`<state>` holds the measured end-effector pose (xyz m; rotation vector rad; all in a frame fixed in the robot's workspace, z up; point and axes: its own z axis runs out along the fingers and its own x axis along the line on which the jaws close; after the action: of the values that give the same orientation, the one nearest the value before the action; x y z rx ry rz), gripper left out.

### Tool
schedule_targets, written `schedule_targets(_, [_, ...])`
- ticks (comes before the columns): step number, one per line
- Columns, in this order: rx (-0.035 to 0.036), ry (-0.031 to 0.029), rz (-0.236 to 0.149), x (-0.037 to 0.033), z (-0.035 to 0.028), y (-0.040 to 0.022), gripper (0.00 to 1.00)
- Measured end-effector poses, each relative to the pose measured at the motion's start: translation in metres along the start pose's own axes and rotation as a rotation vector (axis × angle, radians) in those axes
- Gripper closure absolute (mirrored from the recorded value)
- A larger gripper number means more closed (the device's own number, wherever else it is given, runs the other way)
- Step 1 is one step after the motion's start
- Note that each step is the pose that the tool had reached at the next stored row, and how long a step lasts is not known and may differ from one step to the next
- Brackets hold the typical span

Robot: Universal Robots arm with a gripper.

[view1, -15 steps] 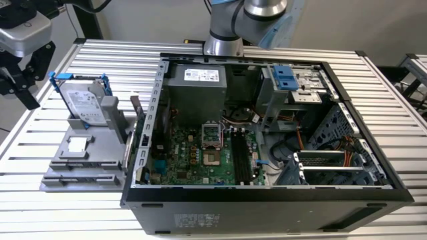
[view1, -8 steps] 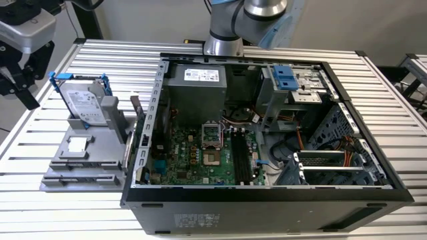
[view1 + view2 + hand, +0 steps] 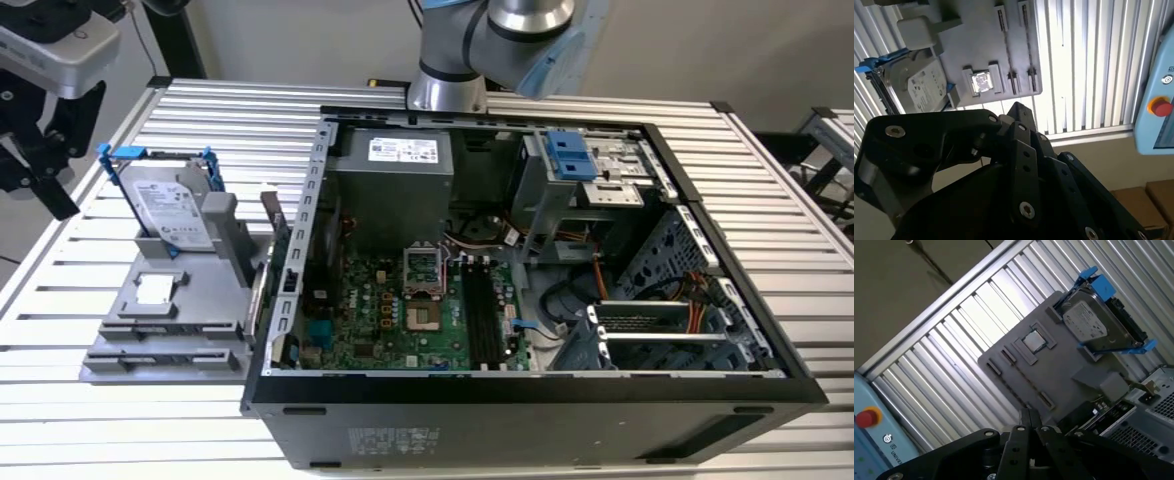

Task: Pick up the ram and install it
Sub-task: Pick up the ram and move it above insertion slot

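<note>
table: slatted silver aluminium table (image 3: 747,180), carries everything.
case: open black desktop computer case (image 3: 534,400), green motherboard (image 3: 400,320) facing up, long black slots (image 3: 483,315) look free.
fixture: flat grey plastic parts fixture (image 3: 147,330) just beside the case, silver hard drive in blue frame (image 3: 167,205) propped in it.
gripper: black linkage gripper (image 3: 1030,414) high above the fixture, fingers look pressed together, nothing held.
ram: thin flat dark memory stick (image 3: 275,215), seemingly on edge in a long holder at the fixture's front end, untouched.
care: judged approach; spread fingers first, line them across the stick's flat faces, grip mid-length, keep off the case wall.
</note>
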<state>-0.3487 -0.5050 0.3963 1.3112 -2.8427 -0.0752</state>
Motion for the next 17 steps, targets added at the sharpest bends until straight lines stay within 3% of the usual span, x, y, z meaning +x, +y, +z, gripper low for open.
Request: schedule_targets(17, [-0.0022, 0.0099, -0.205, -0.0003, 0.0000, 0.0001, 1.00])
